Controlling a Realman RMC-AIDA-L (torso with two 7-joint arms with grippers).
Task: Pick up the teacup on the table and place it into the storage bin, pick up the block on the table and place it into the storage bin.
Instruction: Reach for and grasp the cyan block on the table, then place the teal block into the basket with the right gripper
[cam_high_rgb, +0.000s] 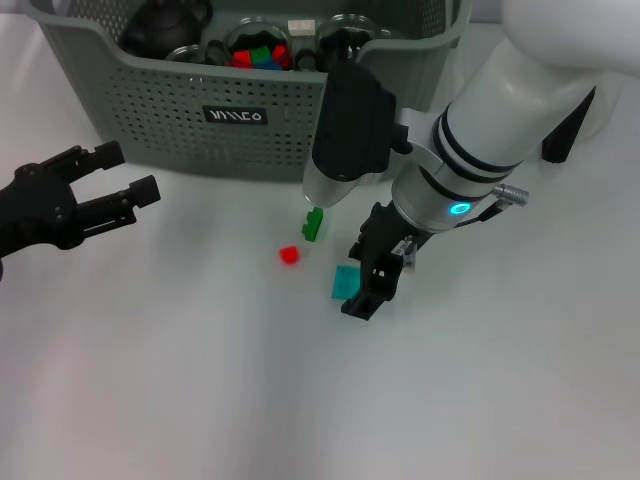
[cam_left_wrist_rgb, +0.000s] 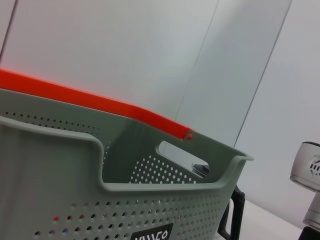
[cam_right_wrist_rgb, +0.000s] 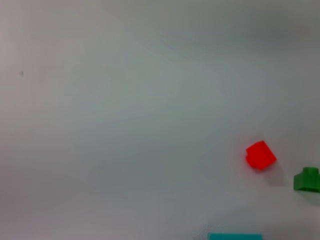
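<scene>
Three small blocks lie on the white table in front of the storage bin (cam_high_rgb: 170, 110): a red block (cam_high_rgb: 289, 255), a green block (cam_high_rgb: 314, 223) and a teal block (cam_high_rgb: 345, 283). My right gripper (cam_high_rgb: 375, 280) hangs low over the table with the teal block right beside it on its left. The right wrist view shows the red block (cam_right_wrist_rgb: 260, 154), the green block (cam_right_wrist_rgb: 307, 179) and an edge of the teal block (cam_right_wrist_rgb: 235, 236). At the table's left, my left gripper (cam_high_rgb: 125, 172) stands open and holds nothing. No teacup shows on the table.
Inside the bin lie a dark teapot (cam_high_rgb: 165, 25), round glass vessels and coloured blocks (cam_high_rgb: 260, 55). The left wrist view shows the bin's perforated wall (cam_left_wrist_rgb: 150, 200) close up, an orange strip (cam_left_wrist_rgb: 100, 102) behind it and part of the right arm (cam_left_wrist_rgb: 307, 170).
</scene>
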